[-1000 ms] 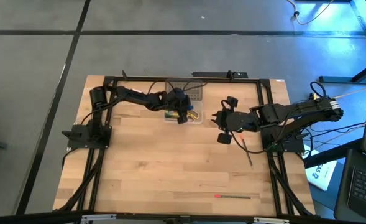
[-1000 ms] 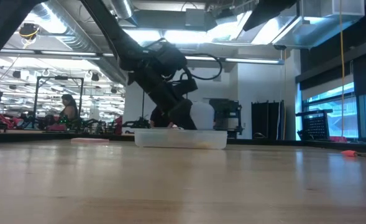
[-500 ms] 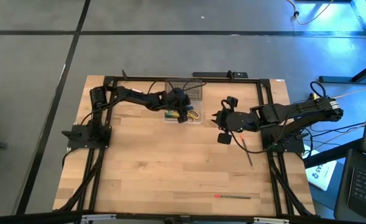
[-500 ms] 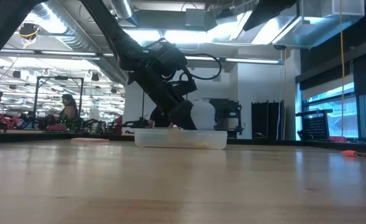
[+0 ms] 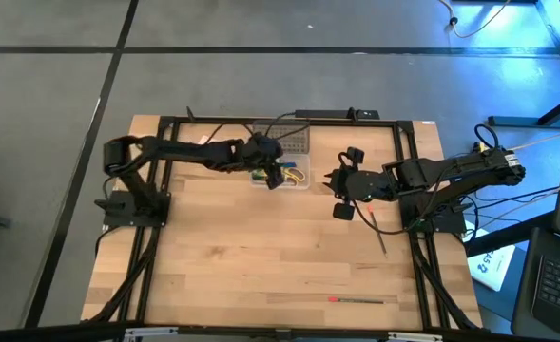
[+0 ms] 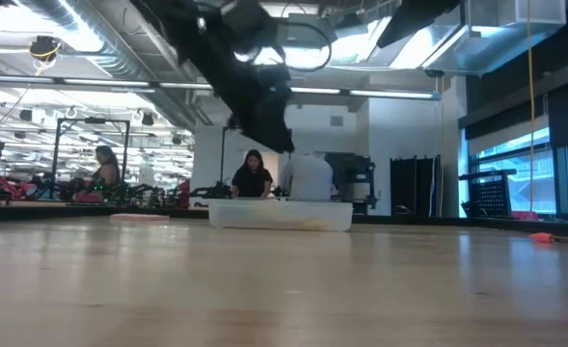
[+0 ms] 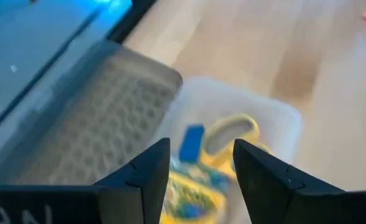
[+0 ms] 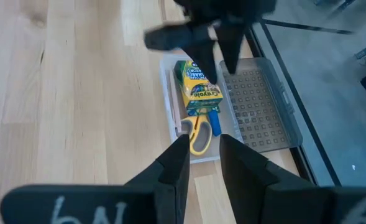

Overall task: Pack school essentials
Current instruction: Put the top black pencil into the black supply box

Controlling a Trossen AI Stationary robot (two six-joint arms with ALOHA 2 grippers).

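Two arms at work over table [image 5: 260,256]. Left gripper [image 5: 277,178] raised above clear case [image 5: 303,185] at upper centre of high view, jaws parted and empty. Inside case: crayon box [image 8: 198,87], yellow scissors [image 8: 199,135], blue block [image 7: 191,142]. Dotted lid [image 8: 257,106] lying open beside it. Right gripper [image 5: 337,195] right of centre, jaws spread, empty. Dark pencil [image 5: 378,234] near it; red pen [image 5: 357,300] at lower centre-right.

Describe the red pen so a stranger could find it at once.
Start at the wooden table and go to its front edge, far from the clear case at the back. The red pen lies there alone, right of centre; the dark pencil lies nearer the right gripper.
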